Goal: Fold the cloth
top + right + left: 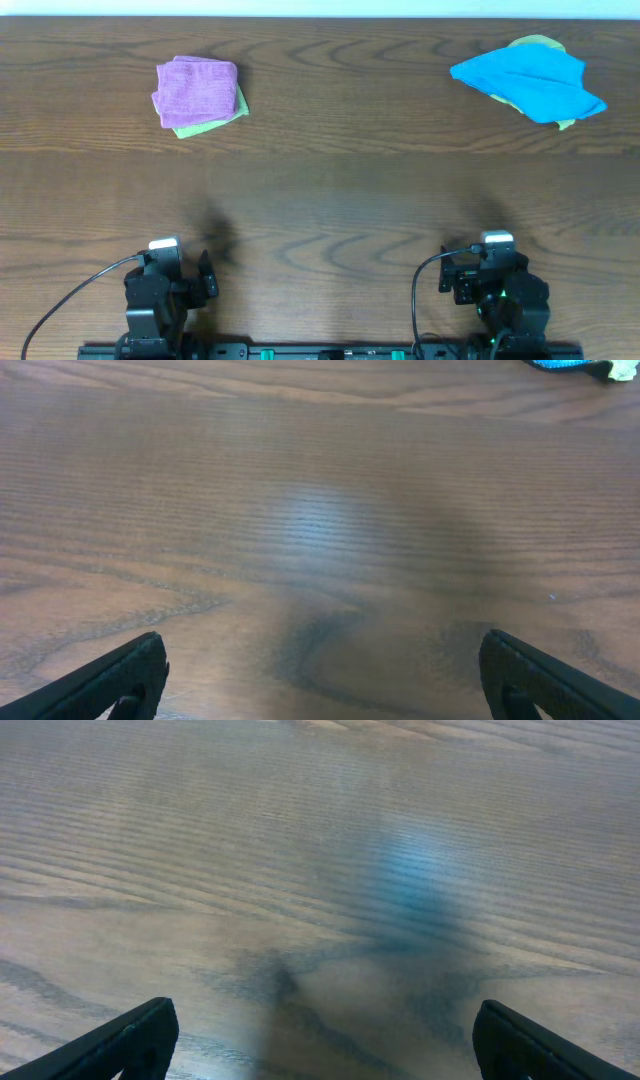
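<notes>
The purple cloth (196, 89) lies folded into a small square at the far left of the table, on top of a yellow-green cloth (212, 122). My left gripper (207, 277) rests at the near left edge, open and empty, far from the cloth. In the left wrist view its fingers (322, 1040) are spread wide over bare wood. My right gripper (462, 283) rests at the near right edge, open and empty; the right wrist view shows its fingers (322, 680) wide apart over bare wood. The cloth shows in neither wrist view.
A bright blue cloth (530, 82) lies crumpled at the far right over another yellow-green cloth (541, 44); its edge shows at the top of the right wrist view (565, 364). The wooden table (330, 200) spans the view.
</notes>
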You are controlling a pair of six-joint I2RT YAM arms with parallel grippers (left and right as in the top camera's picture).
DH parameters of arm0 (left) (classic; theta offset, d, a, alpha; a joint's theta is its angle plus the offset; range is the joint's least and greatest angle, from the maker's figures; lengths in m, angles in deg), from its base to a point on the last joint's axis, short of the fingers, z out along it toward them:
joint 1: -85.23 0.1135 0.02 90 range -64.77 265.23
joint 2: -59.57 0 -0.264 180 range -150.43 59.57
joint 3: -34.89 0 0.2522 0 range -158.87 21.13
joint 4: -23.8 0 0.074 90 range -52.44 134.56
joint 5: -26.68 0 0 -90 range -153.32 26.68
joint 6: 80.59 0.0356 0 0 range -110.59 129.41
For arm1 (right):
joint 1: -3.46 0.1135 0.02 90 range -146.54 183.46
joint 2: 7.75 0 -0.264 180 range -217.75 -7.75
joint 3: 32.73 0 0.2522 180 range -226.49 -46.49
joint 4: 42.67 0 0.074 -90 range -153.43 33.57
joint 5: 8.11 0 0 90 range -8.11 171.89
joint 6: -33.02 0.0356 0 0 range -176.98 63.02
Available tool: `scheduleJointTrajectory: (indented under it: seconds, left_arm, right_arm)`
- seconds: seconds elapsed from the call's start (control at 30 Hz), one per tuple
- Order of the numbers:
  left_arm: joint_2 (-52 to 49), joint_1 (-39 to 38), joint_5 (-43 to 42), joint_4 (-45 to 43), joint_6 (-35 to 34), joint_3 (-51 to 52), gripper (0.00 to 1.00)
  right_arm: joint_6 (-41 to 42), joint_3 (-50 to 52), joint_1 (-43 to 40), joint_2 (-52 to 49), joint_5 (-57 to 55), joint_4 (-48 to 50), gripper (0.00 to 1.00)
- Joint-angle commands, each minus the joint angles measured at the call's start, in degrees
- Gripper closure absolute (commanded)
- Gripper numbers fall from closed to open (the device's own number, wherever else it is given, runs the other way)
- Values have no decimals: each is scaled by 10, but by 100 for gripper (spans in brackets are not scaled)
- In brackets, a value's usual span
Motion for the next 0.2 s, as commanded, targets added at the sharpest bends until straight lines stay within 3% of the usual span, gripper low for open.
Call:
scheduleJointTrajectory:
  seconds: [0.0, 0.17]
  left_arm:
    - [5, 0, 12, 32, 15, 3, 5]
    - [5, 0, 12, 32, 14, 3, 5]
  right_arm:
    - [-7, 8, -5, 6, 9, 0, 1]
    - [-7, 8, -5, 6, 9, 0, 1]
